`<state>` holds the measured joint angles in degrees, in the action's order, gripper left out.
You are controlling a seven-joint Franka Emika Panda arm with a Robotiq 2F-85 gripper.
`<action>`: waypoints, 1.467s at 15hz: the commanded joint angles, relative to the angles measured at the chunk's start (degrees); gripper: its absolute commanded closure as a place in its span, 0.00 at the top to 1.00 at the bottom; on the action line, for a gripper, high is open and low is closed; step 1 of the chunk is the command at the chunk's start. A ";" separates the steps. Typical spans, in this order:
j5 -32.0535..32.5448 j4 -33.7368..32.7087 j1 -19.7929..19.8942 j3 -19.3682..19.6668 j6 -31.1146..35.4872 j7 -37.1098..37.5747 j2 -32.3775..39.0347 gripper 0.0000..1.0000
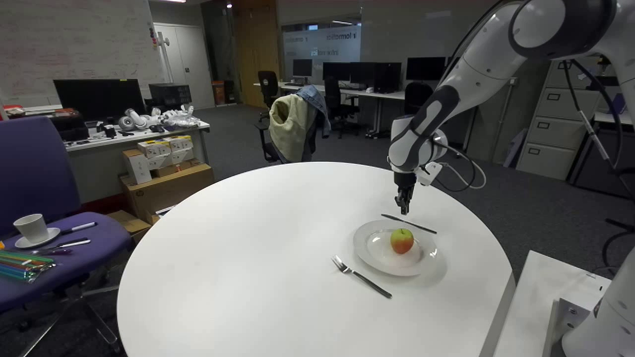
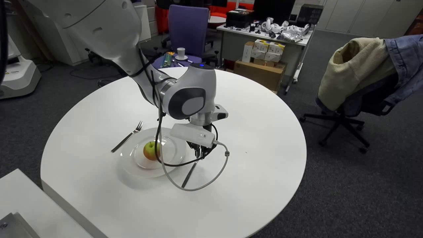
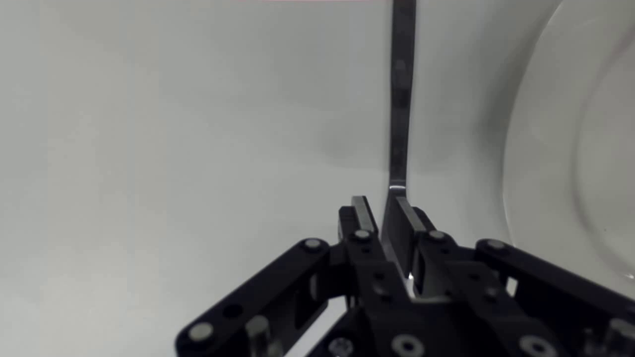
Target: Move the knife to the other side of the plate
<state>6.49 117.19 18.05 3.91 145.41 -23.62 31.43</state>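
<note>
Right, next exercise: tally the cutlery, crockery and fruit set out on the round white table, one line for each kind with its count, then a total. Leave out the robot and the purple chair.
Cutlery: 2 (knife, fork)
Crockery: 1 (plate)
Fruit: 1 (apple)
Total: 4

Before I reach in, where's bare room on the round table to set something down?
The widest bare patch of the table runs from the fork away from the plate to the edge. Another lies beyond the knife away from the plate. Between fork and knife it's crowded: the plate holds the apple, and the claw stands at the knife.
</note>
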 commanded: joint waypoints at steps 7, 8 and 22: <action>-0.40 4.80 -4.92 -0.99 -7.12 1.49 -14.54 0.13; -0.11 5.71 -6.37 -1.23 -8.26 2.52 -16.65 0.16; 2.04 8.08 -23.59 -8.34 -21.35 29.23 -25.52 0.88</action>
<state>8.57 125.38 -5.53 -4.43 124.23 5.63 5.92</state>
